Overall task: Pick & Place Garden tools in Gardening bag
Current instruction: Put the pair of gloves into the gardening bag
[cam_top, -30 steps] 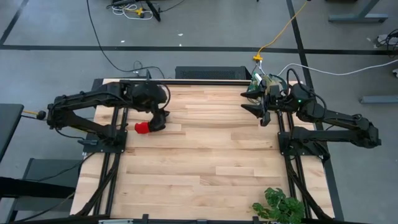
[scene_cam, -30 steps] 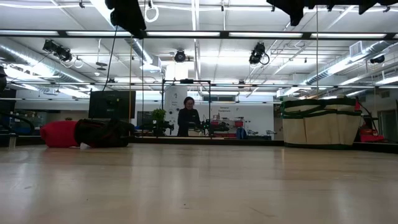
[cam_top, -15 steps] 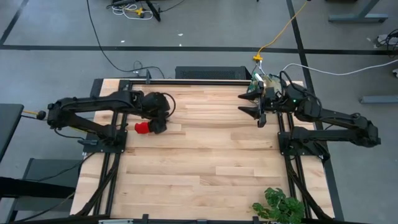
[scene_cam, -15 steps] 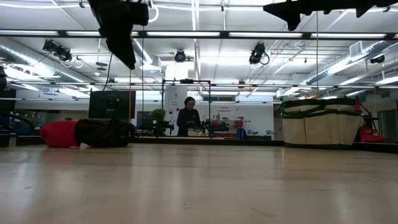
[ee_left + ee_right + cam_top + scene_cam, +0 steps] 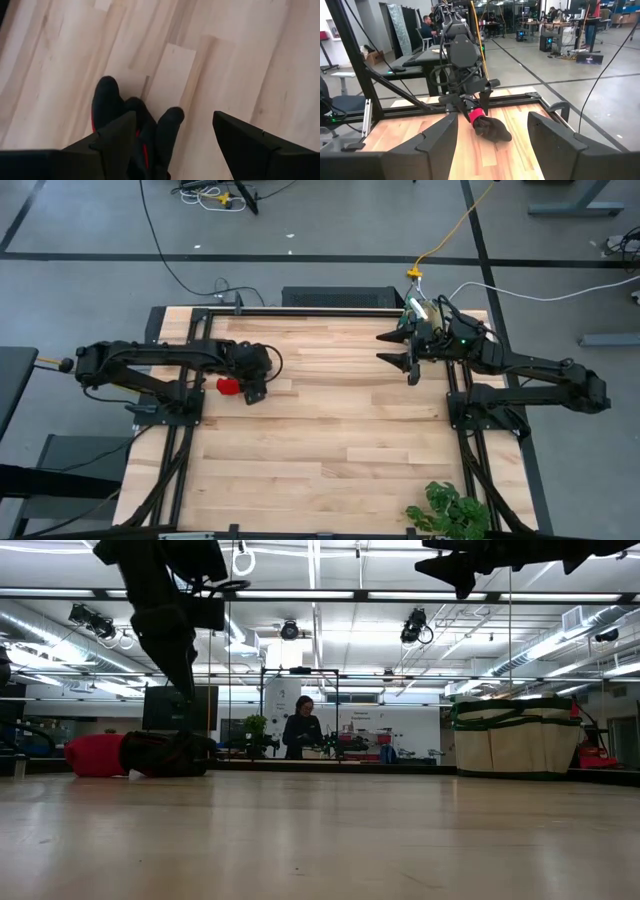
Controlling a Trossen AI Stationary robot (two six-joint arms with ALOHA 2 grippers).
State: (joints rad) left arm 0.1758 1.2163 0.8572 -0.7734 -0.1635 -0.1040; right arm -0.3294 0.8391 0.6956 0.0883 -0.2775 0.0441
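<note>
Looking down from the high view, you see your left gripper [image 5: 252,387] low over the red-and-black fabric glove [image 5: 230,385], which lies flat on the light wooden plank table [image 5: 330,440] near its left edge. The fingers of this gripper are spread wide and hold nothing. In the left wrist view the dark fingers of the glove [image 5: 131,129] lie on the planks between and just in front of the two gripper fingers, closer to one of them; you cannot tell if they touch it.

Your right gripper [image 5: 403,352] hangs in the air over the far right part of the table, also spread open and empty. In the right wrist view you see the left arm [image 5: 461,55] across the table with the glove [image 5: 487,126] under it.

In the low view the glove [image 5: 135,754] rests on the table at the left, and the beige fabric gardening bag with a dark green rim [image 5: 515,737] stands upright at the far right, well apart from the glove. A leafy green plant [image 5: 450,512] sits at the near right corner of the table. A person [image 5: 301,729] is visible in the room behind.
</note>
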